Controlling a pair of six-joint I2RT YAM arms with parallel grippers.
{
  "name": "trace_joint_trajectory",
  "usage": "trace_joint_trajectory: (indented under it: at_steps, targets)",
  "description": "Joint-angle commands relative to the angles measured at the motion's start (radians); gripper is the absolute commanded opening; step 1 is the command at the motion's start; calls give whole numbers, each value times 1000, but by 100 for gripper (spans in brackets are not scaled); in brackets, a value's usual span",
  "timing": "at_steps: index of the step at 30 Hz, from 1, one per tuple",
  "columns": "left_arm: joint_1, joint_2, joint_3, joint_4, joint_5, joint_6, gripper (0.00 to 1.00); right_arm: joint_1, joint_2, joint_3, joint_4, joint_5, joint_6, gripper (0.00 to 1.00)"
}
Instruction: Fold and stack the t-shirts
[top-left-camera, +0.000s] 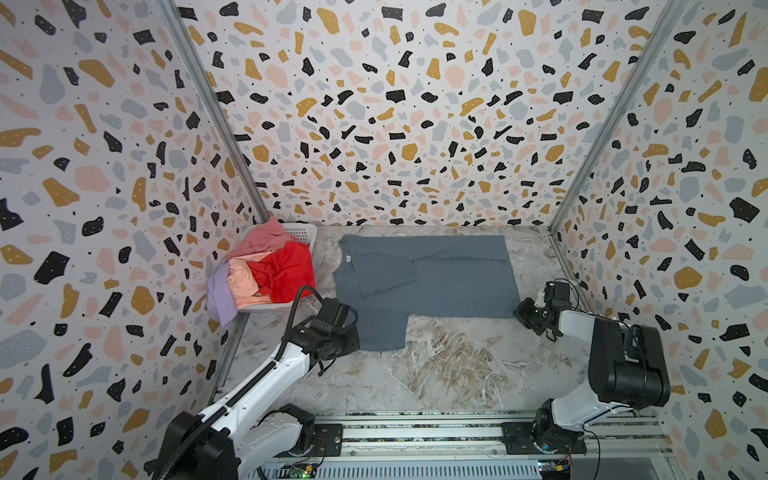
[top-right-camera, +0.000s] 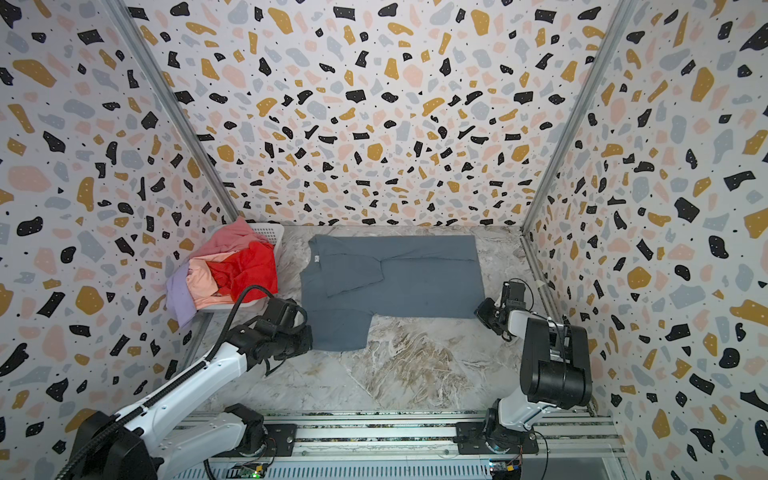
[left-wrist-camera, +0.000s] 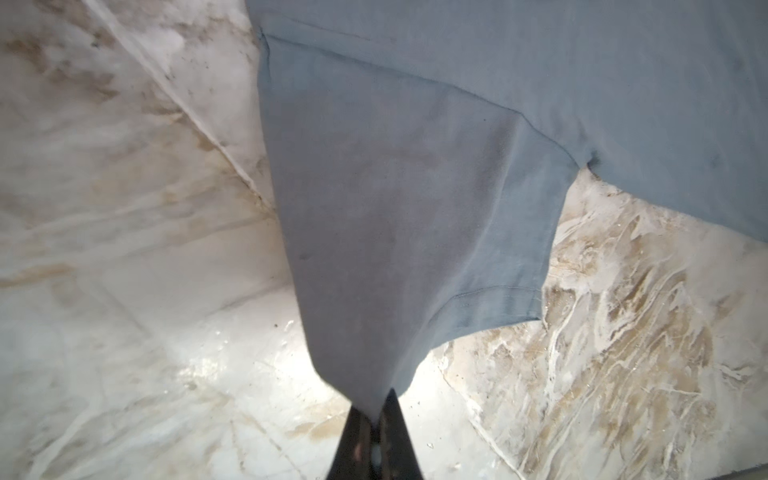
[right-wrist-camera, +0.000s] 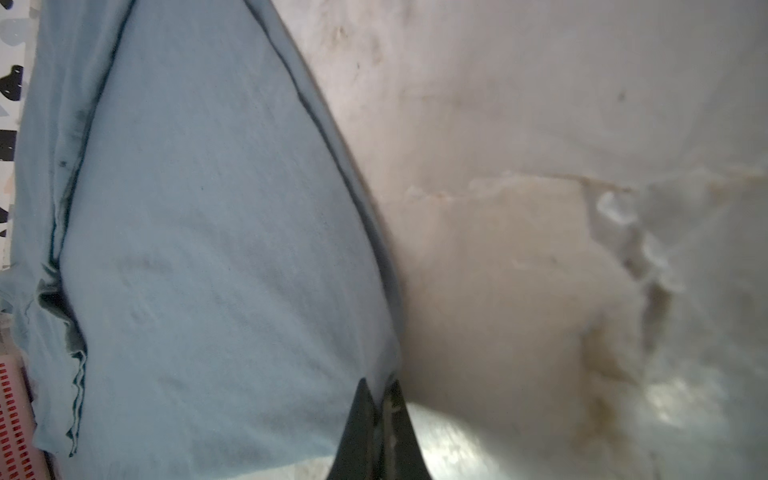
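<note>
Grey-blue shirt (top-left-camera: 436, 278) lies flat on the worktop (top-left-camera: 436, 365), long axis left to right, my left fingers (left-wrist-camera: 357, 444) pinched shut on its near sleeve (left-wrist-camera: 415, 232), right fingers (right-wrist-camera: 357, 428) clamped on its near hem corner.

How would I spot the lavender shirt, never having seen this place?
Start at the white basket in the table's far left corner, heaped with shirts. The lavender shirt hangs over its near left edge beside the peach shirt; it is the only pale purple cloth.
</note>
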Motion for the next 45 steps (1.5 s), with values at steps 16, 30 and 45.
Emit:
trace_joint_trajectory:
  at_steps: [16, 30, 45]
  targets:
    - [46, 295, 541, 52, -3, 167, 0, 13, -41, 201, -109, -35, -28, 0]
    - [254, 724, 920, 141, 70, 289, 0, 22, 385, 672, -161, -116, -2, 0]
    - [306, 1077, 1220, 184, 177, 324, 0, 22, 560, 802, -157, -95, 48, 0]
